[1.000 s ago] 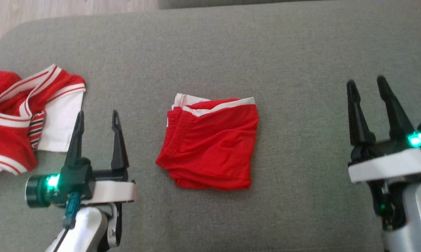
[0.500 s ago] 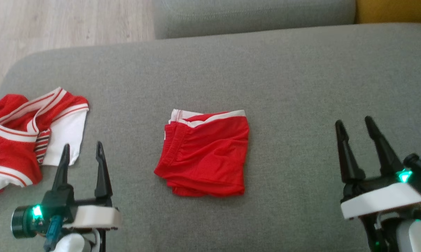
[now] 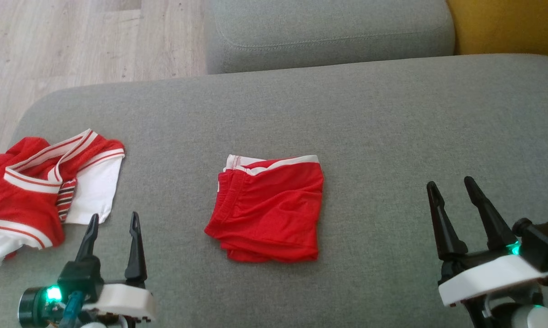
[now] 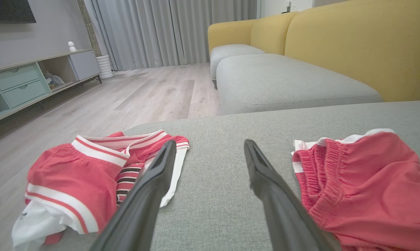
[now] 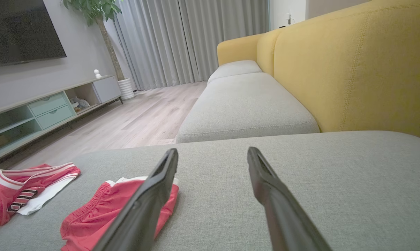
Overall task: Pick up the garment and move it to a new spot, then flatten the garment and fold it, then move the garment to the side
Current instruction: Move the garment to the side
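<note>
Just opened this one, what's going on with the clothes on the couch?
A two-armed robot is working over a grey sofa cushion. Red shorts lie folded in the middle of it, held by nothing. The left end effector and right end effector both stand open and empty, one on each side of the shorts. A crumpled red and white garment lies at the cushion's left end. The fold looks done; the move aside is not.
</note>
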